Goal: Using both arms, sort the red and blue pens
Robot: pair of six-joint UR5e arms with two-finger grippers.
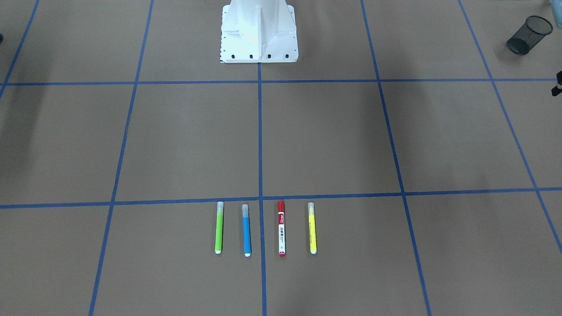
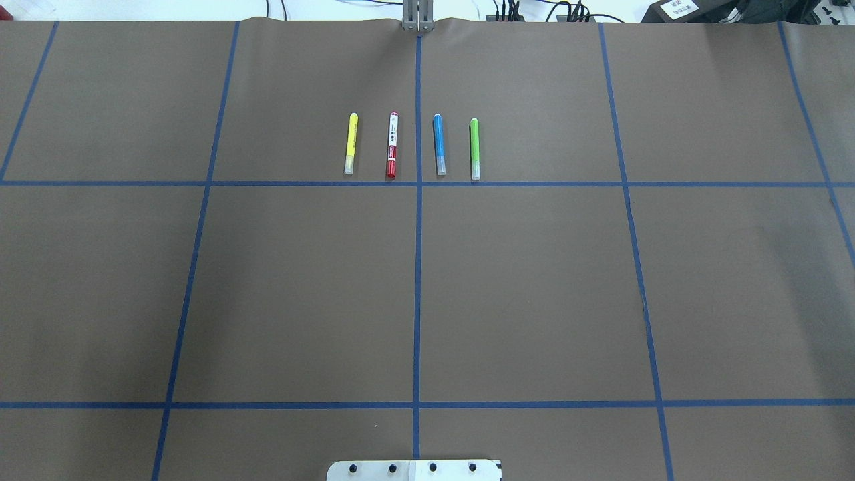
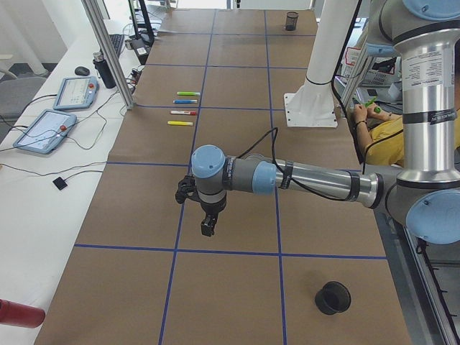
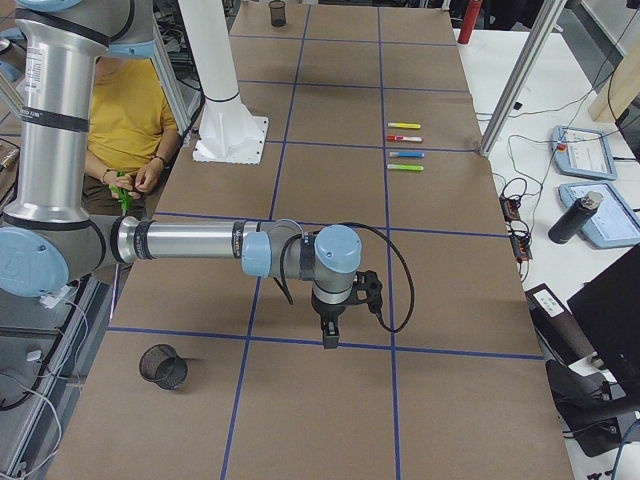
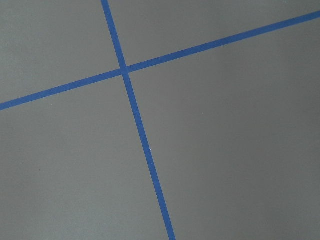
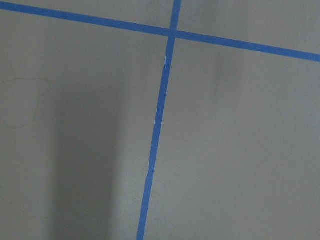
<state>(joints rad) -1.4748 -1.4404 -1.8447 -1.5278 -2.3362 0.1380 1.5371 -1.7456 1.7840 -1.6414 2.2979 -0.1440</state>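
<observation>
The left gripper and right gripper hang over bare table; I cannot tell how their jaws stand. Well apart from them, the red marker and blue highlighter lie untouched either side of the centre tape. Sorting looks unstarted, and each arm probably needs to reach its pen next.

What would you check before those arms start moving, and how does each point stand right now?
1. Red marker lies free, nothing touching it: ok.
2. Blue highlighter lies free, apart from its neighbours: ok.
3. Green highlighter and yellow highlighter touch neither target: ok.
4. Left gripper open: cannot tell.
5. Right gripper open: cannot tell.
6. Left-end mesh cup and right-end mesh cup stand upright: ok.
</observation>
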